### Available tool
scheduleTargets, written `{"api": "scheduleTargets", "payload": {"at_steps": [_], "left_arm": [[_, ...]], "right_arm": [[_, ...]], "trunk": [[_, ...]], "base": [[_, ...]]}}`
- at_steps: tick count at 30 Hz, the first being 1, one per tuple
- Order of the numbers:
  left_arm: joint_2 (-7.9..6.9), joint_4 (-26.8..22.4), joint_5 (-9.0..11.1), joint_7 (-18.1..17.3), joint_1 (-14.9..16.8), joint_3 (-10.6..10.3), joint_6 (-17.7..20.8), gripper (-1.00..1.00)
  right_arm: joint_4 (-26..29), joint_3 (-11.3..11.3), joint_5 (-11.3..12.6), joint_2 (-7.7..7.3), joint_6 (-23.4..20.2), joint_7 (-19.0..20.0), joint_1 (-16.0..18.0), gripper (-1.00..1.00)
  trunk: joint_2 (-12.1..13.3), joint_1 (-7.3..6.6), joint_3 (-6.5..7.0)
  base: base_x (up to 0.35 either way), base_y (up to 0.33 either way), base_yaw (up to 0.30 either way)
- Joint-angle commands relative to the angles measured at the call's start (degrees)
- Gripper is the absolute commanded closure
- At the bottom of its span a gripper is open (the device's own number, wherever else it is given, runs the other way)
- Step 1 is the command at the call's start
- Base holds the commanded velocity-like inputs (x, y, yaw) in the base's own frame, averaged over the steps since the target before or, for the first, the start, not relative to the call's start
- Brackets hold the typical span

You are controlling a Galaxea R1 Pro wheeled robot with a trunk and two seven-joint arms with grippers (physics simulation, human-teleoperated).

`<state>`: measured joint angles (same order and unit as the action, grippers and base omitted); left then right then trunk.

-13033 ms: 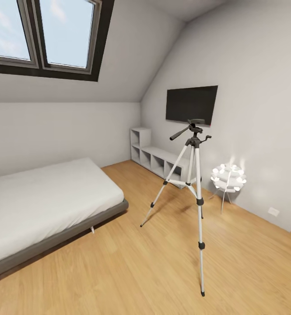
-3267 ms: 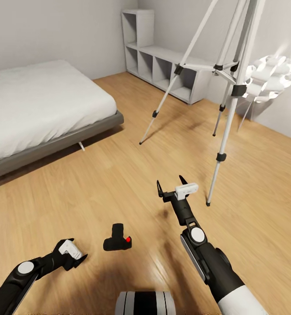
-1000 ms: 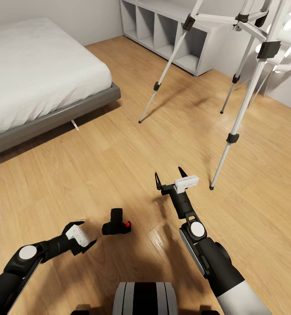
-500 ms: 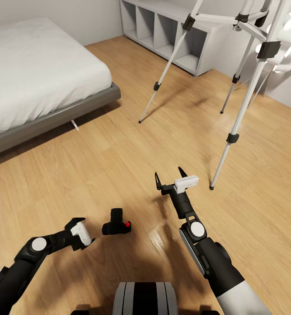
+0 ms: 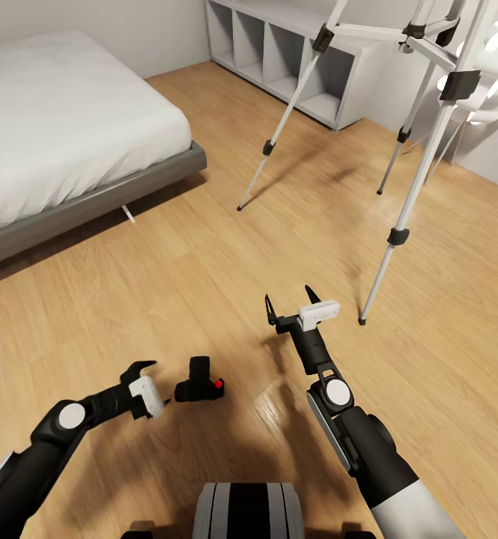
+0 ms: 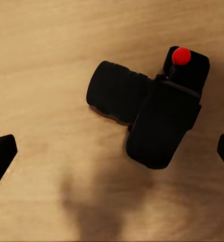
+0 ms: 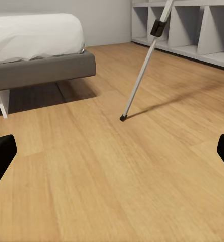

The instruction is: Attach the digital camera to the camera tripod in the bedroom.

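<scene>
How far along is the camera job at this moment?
Done: the robot stands beside the camera tripod. In hand: the open left claw is next to the digital camera on the floor, not gripping. Left: grasp, lift, attach. The right claw is open and empty.

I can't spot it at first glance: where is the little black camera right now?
The digital camera lies on the wood floor low in the head view, just ahead of the open left gripper and to the left of the right arm.

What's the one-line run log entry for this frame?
phase: reaching | left gripper: open, beside digital camera on floor | right gripper: open, empty | camera tripod: standing
</scene>
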<state>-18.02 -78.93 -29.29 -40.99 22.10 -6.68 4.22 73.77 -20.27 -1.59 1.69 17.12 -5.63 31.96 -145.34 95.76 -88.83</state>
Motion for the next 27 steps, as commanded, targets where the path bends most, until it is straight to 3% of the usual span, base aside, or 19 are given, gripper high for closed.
{"api": "scheduleTargets", "payload": {"at_steps": [1,18,27], "left_arm": [[0.08,-0.6,-0.1,0.0,0.0,-0.1,0.4,-1.00],[2.76,-4.1,-0.1,4.0,0.0,0.0,1.5,-1.00],[3.15,-4.2,-0.1,4.1,0.0,-0.4,2.6,-1.00]], "right_arm": [[0.0,-0.1,-0.2,-0.02,0.1,-0.4,0.0,-1.00],[0.0,-0.1,-0.2,-0.02,0.1,-0.4,0.0,-1.00],[0.0,-0.1,-0.2,-0.02,0.1,-0.4,0.0,-1.00]], "trunk": [[0.0,-0.01,-0.03],[0.0,-0.01,-0.03],[0.0,-0.01,-0.03]], "base": [[0.000,0.000,0.000],[0.000,0.000,0.000],[0.000,0.000,0.000]]}}
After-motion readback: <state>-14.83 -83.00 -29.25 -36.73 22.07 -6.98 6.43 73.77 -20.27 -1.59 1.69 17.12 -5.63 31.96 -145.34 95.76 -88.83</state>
